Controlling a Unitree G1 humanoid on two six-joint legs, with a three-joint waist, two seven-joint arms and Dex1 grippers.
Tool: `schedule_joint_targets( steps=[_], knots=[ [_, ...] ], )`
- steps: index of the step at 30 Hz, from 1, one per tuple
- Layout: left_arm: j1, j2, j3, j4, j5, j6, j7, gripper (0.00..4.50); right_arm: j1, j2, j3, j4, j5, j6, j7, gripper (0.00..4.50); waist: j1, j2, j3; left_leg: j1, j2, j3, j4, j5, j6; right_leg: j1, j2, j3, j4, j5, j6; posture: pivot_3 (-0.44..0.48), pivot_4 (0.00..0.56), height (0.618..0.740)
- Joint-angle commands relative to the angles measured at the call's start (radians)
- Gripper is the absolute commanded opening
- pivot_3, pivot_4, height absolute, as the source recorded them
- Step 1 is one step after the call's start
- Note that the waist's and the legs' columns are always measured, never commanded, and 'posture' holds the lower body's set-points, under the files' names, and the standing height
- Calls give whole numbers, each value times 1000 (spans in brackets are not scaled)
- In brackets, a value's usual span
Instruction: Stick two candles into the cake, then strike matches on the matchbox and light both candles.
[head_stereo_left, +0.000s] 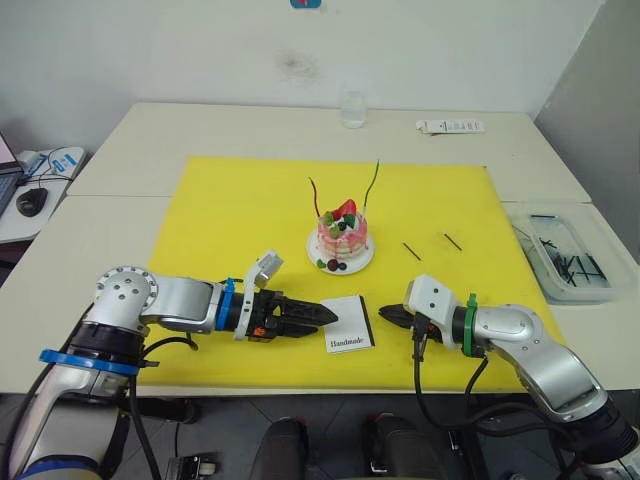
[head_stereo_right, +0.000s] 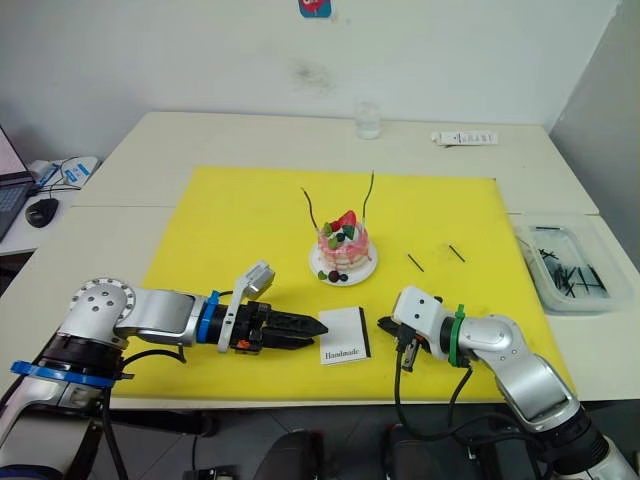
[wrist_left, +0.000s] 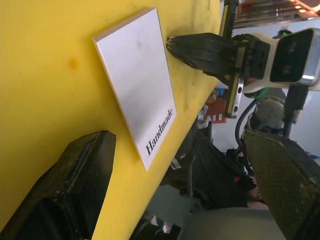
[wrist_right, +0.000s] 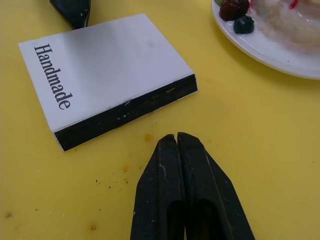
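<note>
The matchbox (head_stereo_left: 350, 324) lies flat on the yellow mat (head_stereo_left: 230, 220), directly between the two grippers. The left gripper (head_stereo_left: 326, 315) hovers low above the mat with its tip just beside the box's left edge; in the left wrist view its two fingers (wrist_left: 65, 190) stand wide apart. The right gripper (head_stereo_left: 388, 315) is just beside the opposite edge, the one with the black strip, and its fingers (wrist_right: 165, 185) are pressed together with nothing between them. Beyond the matchbox, further away from both grippers, the cake (head_stereo_left: 342, 233) sits on its white plate (head_stereo_left: 360, 262). The dark red candle (head_stereo_left: 314, 196) and the green candle (head_stereo_left: 373, 182) both stand upright in it. Two matches (head_stereo_left: 411, 251) lie on the mat beyond the right gripper, apart from each other. A clear tray (head_stereo_left: 600, 290) with dark sticks stands off the mat, far to the outer side of the right gripper.
</note>
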Motion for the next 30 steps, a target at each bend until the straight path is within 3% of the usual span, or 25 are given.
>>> schedule_joint_targets(
  steps=[1,10,17,30],
  knots=[
    [30,-49,38,-35,-19,-34,65,4500,9,1,2,-52,0,5,0,50,0,0,0,0,0,0,0,0,0,0,0,0,0,0,0,0,150,740],
    [145,-239,151,-152,-19,-134,295,4500,20,10,17,-63,3,24,7,50,9,-1,-1,0,-6,1,2,0,0,3,-5,2,-2,0,1,0,150,740],
    [177,-340,186,-199,-19,-154,390,4500,11,31,47,-63,0,33,8,50,10,-1,-1,0,-13,-2,2,1,0,4,-7,2,-2,2,3,0,150,740],
    [214,-296,167,-215,-19,-131,366,4500,-66,93,49,18,-6,15,-4,50,8,-1,-1,0,-13,-4,0,1,0,8,-7,1,-12,4,7,0,150,740]
  ],
)
